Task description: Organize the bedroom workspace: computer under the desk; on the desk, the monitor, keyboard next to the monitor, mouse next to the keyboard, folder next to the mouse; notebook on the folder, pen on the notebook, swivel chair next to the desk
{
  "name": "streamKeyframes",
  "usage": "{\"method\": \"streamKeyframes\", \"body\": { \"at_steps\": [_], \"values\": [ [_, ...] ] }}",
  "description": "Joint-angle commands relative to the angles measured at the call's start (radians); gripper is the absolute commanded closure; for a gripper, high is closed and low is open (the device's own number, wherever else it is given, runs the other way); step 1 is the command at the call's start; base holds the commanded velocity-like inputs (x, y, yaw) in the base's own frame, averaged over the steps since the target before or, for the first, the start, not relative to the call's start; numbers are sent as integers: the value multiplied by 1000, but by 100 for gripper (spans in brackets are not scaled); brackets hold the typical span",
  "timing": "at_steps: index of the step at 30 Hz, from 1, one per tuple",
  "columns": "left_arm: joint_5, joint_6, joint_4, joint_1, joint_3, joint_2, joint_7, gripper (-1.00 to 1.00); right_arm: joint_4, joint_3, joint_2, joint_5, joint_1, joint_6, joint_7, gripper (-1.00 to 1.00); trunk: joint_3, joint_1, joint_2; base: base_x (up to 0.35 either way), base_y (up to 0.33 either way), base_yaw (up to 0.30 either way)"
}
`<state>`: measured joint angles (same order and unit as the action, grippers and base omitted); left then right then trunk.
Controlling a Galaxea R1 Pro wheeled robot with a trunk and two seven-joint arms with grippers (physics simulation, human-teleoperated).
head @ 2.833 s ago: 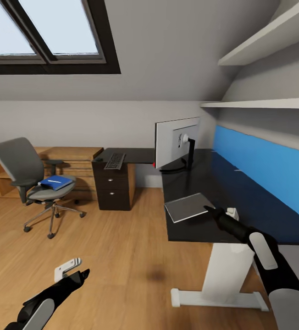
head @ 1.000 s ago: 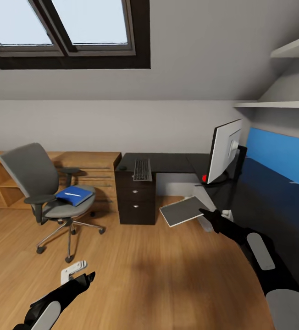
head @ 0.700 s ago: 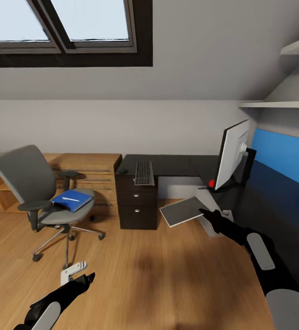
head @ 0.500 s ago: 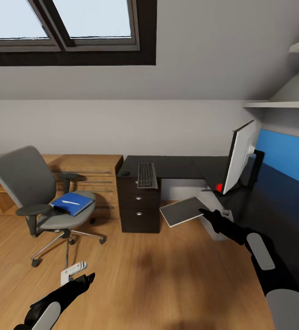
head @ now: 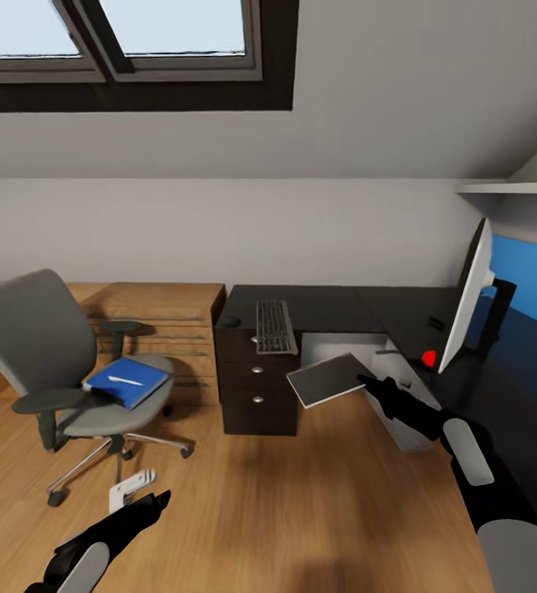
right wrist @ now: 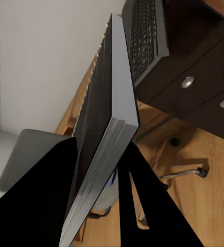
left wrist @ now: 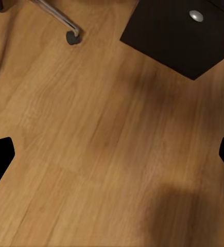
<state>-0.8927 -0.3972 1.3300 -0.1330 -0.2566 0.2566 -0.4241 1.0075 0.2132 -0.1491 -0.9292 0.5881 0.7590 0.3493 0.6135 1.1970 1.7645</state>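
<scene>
Your right gripper (head: 366, 381) has its jaws clamped on the edge of the thin dark-covered notebook (head: 328, 379) with pale page edges, held in the air out in front of the long black tabletop (head: 326, 303). Beyond the jaws, the slim dark grey keyboard (head: 275, 326) lies on that tabletop above the black drawers, and the wide flat monitor (head: 464, 298) stands off to their right. Your left gripper (head: 141, 492) hangs over the light wood floor (left wrist: 106, 139), jaws spread wide and empty. Ahead of them, the flat bright blue folder (head: 128, 382) with the thin white pen (head: 125, 380) on it lies on the grey padded swivel chair (head: 54, 362).
</scene>
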Motion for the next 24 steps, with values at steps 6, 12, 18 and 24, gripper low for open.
{"method": "streamKeyframes", "body": {
  "at_steps": [6, 12, 18, 24],
  "values": [
    [-9, 0, 2, -1, -6, 1, -9, -100, -1, 2, 1, -1, 1, 6, 4, 100, 1, 1, 1, 331, 10, 0],
    [-9, 0, 2, -1, -8, 1, -10, -100, 0, 2, 0, -1, 1, 5, 4, 100, 1, 1, 1, 332, 2, 0],
    [-9, 0, 2, -1, -9, 1, -10, -100, 0, 3, 0, 0, 1, 6, 4, 100, 1, 1, 1, 332, 0, 0],
    [-12, -1, -6, -1, -9, 1, -9, -100, 0, 3, 0, 0, 1, 3, 5, 100, 1, 1, 1, 309, 0, 0]
  ]
}}
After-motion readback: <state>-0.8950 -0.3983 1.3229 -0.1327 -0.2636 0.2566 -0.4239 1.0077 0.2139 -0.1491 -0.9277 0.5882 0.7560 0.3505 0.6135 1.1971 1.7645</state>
